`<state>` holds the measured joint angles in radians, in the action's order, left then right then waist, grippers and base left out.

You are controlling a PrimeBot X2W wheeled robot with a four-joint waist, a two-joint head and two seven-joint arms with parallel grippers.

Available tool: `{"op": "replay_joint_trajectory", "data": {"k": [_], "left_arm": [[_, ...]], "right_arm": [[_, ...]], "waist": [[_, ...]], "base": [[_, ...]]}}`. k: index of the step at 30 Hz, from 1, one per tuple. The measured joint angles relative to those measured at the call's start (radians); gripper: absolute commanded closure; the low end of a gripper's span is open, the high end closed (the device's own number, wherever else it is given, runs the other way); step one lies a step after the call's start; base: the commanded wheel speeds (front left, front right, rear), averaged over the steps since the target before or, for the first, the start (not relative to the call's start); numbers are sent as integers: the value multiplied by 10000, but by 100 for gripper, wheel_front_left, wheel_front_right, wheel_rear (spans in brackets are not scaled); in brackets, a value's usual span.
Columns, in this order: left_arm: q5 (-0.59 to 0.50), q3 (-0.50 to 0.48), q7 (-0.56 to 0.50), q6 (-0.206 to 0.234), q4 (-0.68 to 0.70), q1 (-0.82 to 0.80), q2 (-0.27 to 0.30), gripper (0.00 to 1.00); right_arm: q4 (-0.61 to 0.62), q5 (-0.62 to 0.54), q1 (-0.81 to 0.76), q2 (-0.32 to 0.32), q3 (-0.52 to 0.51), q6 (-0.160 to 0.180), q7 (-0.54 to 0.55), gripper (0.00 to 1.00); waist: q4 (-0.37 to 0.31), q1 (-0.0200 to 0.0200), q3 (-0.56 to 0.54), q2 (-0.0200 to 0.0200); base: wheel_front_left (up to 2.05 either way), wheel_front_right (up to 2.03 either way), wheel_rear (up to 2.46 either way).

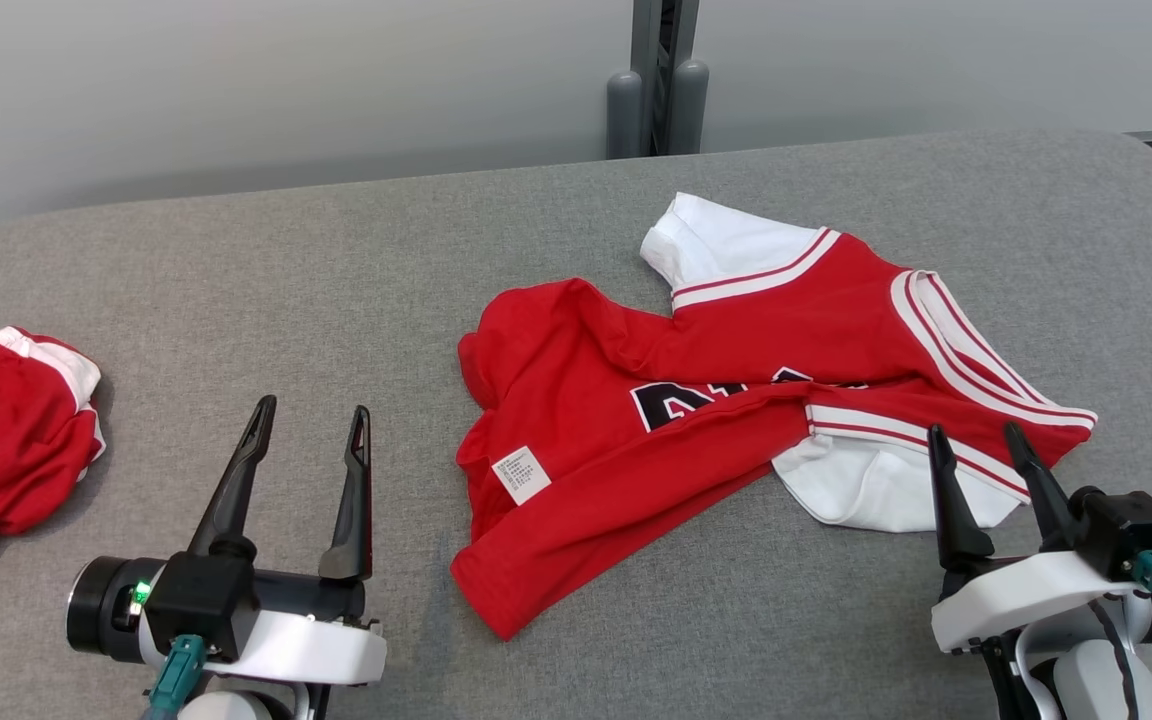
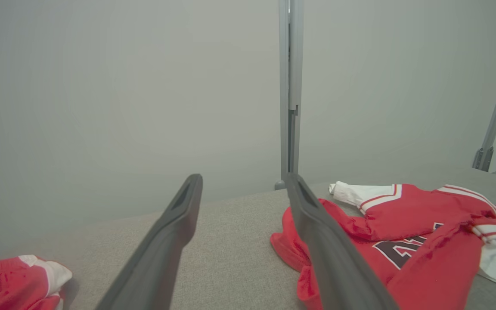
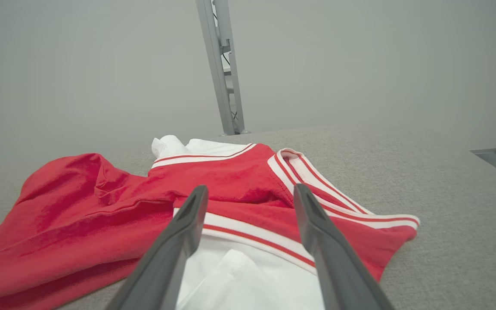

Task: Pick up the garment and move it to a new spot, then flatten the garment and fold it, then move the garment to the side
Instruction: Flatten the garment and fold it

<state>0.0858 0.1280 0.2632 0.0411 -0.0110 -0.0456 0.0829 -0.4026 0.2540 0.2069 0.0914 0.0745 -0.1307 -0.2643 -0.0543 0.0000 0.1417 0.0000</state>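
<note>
Left gripper (image 1: 313, 410) sits well above the table at the near left, fingers spread wide and empty, pointing away across the grey surface (image 1: 336, 250). Right gripper (image 1: 973, 432) (likewise agape, holding nothing) has its tips over the near white edge of the crumpled red-and-white garment (image 1: 636, 400), lying centre-right.

Garment (image 1: 736, 400) on table (image 1: 336, 290), centre-right; other cloth (image 1: 6, 440) at left edge, well apart.
</note>
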Motion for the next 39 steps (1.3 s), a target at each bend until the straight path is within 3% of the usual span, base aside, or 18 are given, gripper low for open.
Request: {"op": "replay_joint_trajectory", "data": {"k": [14,31,32,33,34,39], "left_arm": [[-259,173,2,-374,-303,-14,-267,0],[-290,249,2,-548,-499,-192,-322,0],[-290,247,2,-550,-500,-223,-322,0],[-290,249,2,-550,-510,-240,-326,0],[-290,247,0,-566,-529,-243,-326,0],[-290,228,2,-575,-593,-261,-328,0]], "right_arm": [[-1618,4,414,-180,23,0,980,0],[-2966,-79,1313,-290,-69,0,1087,0],[-3001,-77,1361,-288,-67,0,1091,4],[-3051,-77,1393,-291,-61,0,1103,67],[-3104,-75,1415,-295,-56,0,1101,97],[-3187,-33,1430,-309,-146,0,991,100]], "waist": [[237,0,68,0],[658,0,510,0],[670,0,536,0],[681,0,559,0],[688,0,575,0],[672,0,582,0]], "base": [[0,0,0],[0,0,0],[0,0,0],[0,0,0],[0,0,0],[0,0,0]]}}
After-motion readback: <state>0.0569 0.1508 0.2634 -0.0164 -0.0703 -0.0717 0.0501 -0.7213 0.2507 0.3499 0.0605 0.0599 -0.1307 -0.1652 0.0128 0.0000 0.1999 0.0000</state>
